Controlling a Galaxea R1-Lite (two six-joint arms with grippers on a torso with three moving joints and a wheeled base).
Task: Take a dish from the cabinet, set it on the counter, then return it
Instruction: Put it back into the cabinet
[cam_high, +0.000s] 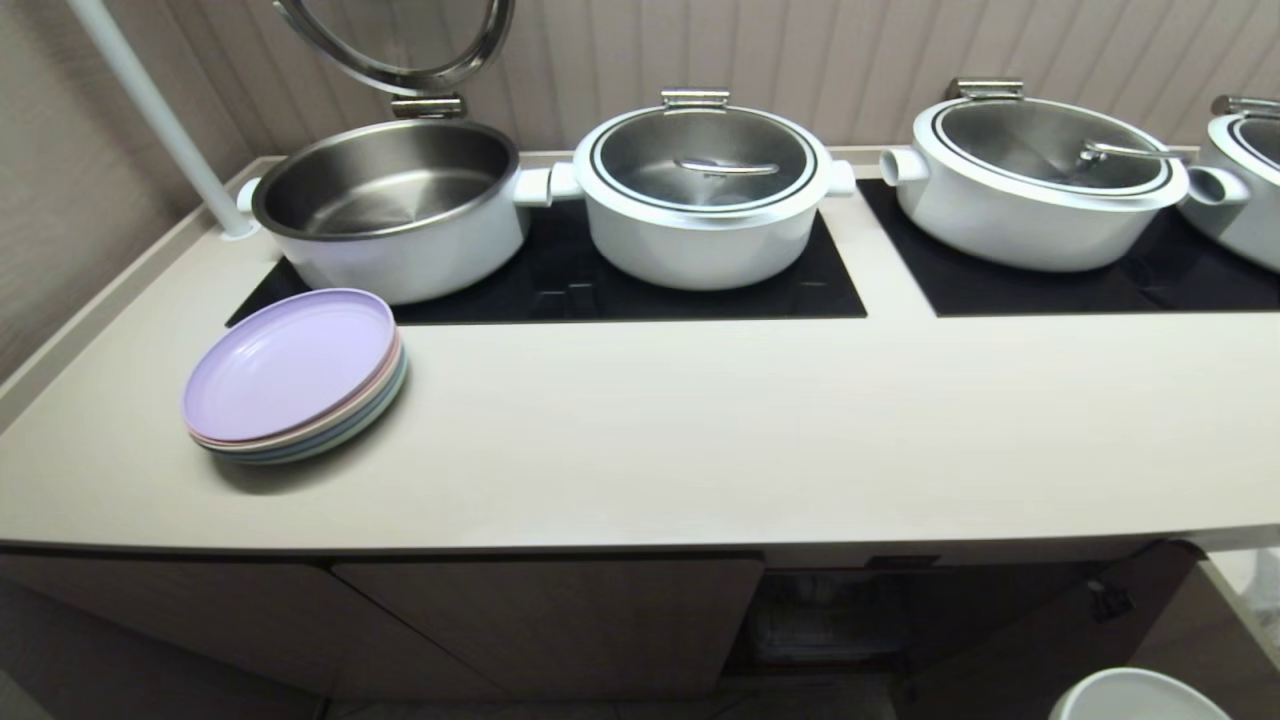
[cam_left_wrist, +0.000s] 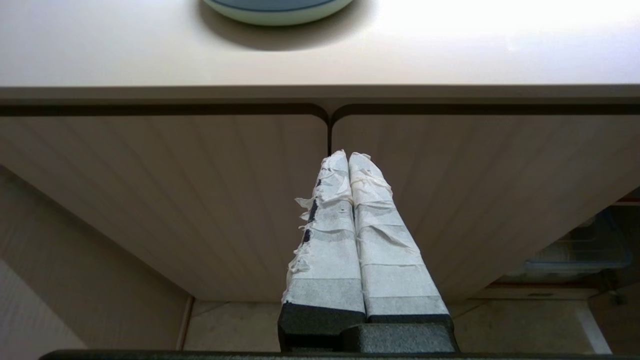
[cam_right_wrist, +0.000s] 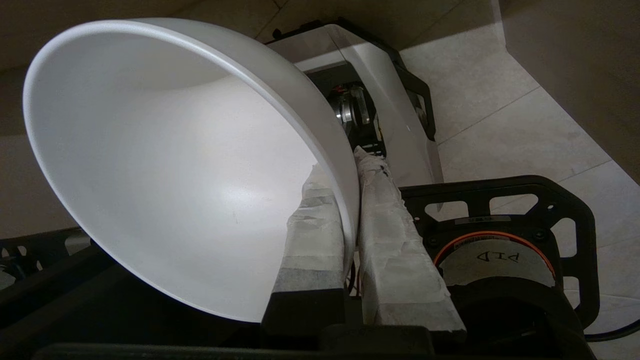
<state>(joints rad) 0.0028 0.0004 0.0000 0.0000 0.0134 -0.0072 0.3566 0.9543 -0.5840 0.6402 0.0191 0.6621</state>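
- The right gripper (cam_right_wrist: 350, 200) was clamped on the wall of the dish (cam_right_wrist: 165, 165), one taped finger inside the rim and the other outside. Pinching the thin wall is probably the surest hold on a glossy bowl too wide to span.
- The dish hung low, in front of the cabinet (cam_high: 540, 620) and below the front edge of the counter (cam_high: 700, 450). In the head view only an arc of its rim showed, at the bottom right corner (cam_high: 1140, 695), so it had not yet been set down.
- The left gripper (cam_left_wrist: 348, 157) had its taped fingers pressed together with nothing between them. It sat parked facing the seam between two closed cabinet doors, seemingly out of the working arm's way.
- A stack of pastel plates (cam_high: 295, 375) lay near the left front corner of the counter, and covered pots (cam_high: 700, 190) stood on the black hob panels (cam_high: 620, 290) along the back edge. This left a bare stretch along the front edge, which looked the likely place for the bowl.
- The open compartment (cam_high: 830, 615) under the counter's right half was dim, and its contents could not be made out.
- The dish's foot was hidden, and the right arm itself was outside the head view.
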